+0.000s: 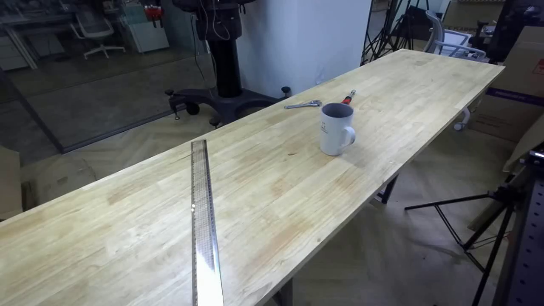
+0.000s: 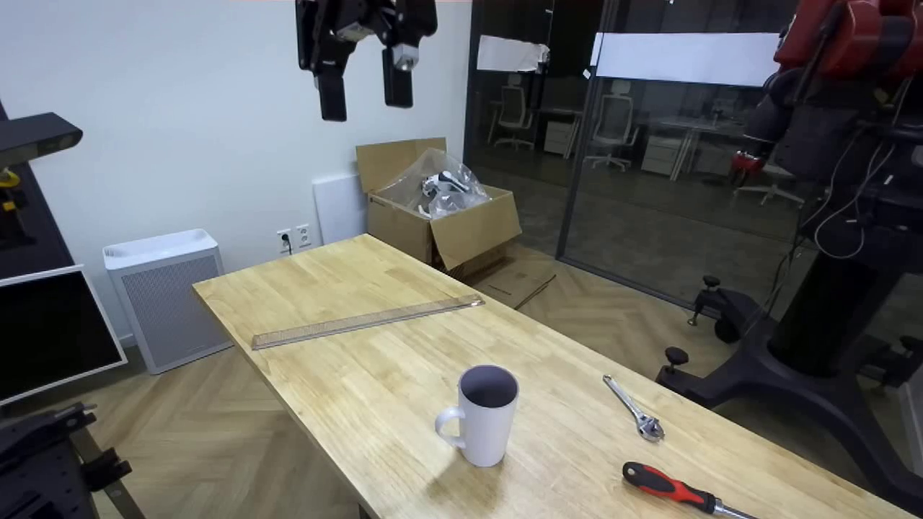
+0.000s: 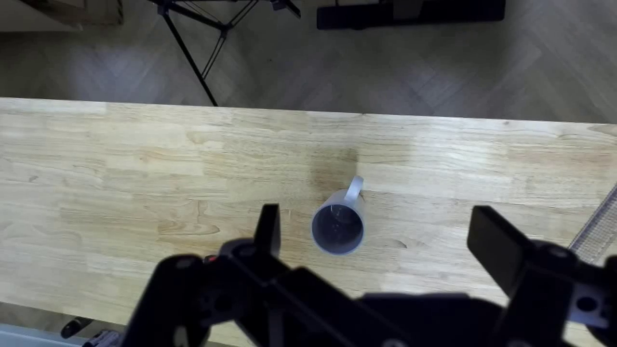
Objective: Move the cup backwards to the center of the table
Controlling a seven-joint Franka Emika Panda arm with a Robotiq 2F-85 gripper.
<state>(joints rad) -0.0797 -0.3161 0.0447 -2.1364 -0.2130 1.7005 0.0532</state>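
The white cup [image 1: 332,138] stands upright on the light wooden table [image 1: 263,178], closer to the long edge on its handle side. In an exterior view the cup [image 2: 487,432] shows its dark inside, with the handle pointing to the lower left. In the wrist view the cup [image 3: 337,230] lies below and between the spread fingers, nearer the left finger, handle pointing up. My gripper [image 2: 365,101] hangs high above the table [image 2: 375,375], open and empty, apart from the cup. The open gripper [image 3: 377,219] covers the lower part of the wrist view.
A clear ruler [image 1: 204,221] lies across the table and shows in an exterior view too [image 2: 368,322]. A wrench [image 2: 636,412] and a red-black screwdriver [image 2: 670,488] lie beside the cup. A black wheeled stand [image 1: 227,93] is by the table's long edge.
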